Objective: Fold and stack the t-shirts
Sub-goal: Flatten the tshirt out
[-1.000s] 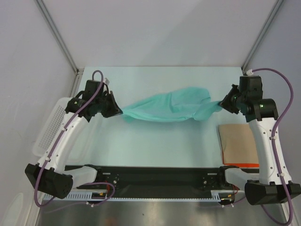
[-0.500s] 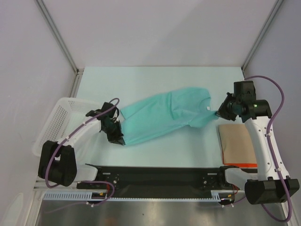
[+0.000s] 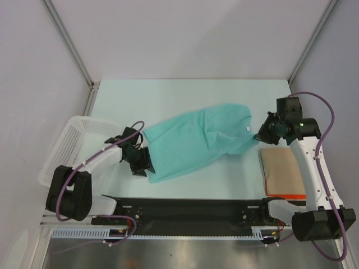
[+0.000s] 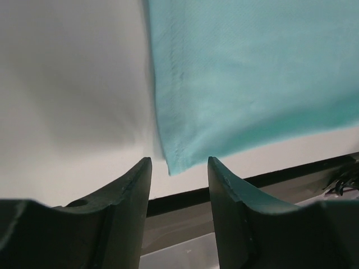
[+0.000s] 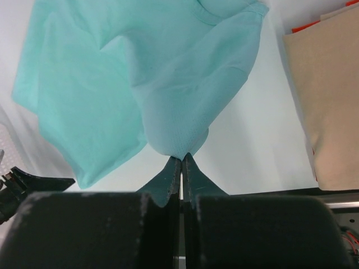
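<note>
Centrally, teal t-shirt (image 3: 196, 140) on pale tabletop (image 3: 190, 95), grey walls (image 3: 185, 33) around.

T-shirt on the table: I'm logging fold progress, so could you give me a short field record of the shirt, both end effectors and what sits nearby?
garment: teal t-shirt, spread but rumpled on the table, not folded
left: left end effector open, hem corner just past its tips, not gripped
right: right end effector shut on a bunched edge at the collar end
left side: white mesh basket
right side: folded tan t-shirt, lying on a red one
</note>
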Available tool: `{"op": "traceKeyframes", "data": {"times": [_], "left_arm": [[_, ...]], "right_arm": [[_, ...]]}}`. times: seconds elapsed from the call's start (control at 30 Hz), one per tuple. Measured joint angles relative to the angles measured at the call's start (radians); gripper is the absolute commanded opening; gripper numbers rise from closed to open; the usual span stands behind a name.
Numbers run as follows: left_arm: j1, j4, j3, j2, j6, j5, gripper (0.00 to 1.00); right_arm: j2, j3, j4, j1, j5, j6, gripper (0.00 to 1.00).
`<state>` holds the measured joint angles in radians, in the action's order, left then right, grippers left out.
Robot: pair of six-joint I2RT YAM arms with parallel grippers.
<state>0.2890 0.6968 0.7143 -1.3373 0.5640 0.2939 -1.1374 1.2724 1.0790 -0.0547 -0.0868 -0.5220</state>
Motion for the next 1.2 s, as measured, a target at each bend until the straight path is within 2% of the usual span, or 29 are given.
{"op": "traceKeyframes", "data": {"times": [0.3,0.7,0.8,0.83,1.03,1.13,1.2], "left_arm": [[0.095,-0.012,-0.094,0.05,0.076,0.001,0.52],[0.095,-0.076,-0.106,-0.01,0.113,0.0,0.38],[0.095,-0.095,-0.116,-0.012,0.128,0.014,0.2],[0.095,-0.103,-0.12,-0.015,0.134,0.02,0.0],[0.095,-0.1,-0.112,-0.019,0.143,0.024,0.0],[0.095,0.0,-0.003,0.018,0.136,-0.02,0.0],[0.09,0.072,0.15,0.04,0.124,-0.057,0.0]], "right_arm": [[0.001,-0.012,0.0,0.0,-0.013,0.0,0.0],[0.016,-0.027,0.0,0.0,-0.034,0.0,0.0],[0.017,-0.028,0.0,0.0,-0.034,0.0,0.0],[0.017,-0.028,0.0,0.0,-0.034,0.0,0.0],[0.015,-0.026,-0.007,0.0,-0.031,-0.006,0.0],[-0.004,0.005,-0.007,0.0,-0.026,-0.017,0.0],[-0.049,0.079,-0.002,0.002,-0.019,-0.023,0.0]]}}
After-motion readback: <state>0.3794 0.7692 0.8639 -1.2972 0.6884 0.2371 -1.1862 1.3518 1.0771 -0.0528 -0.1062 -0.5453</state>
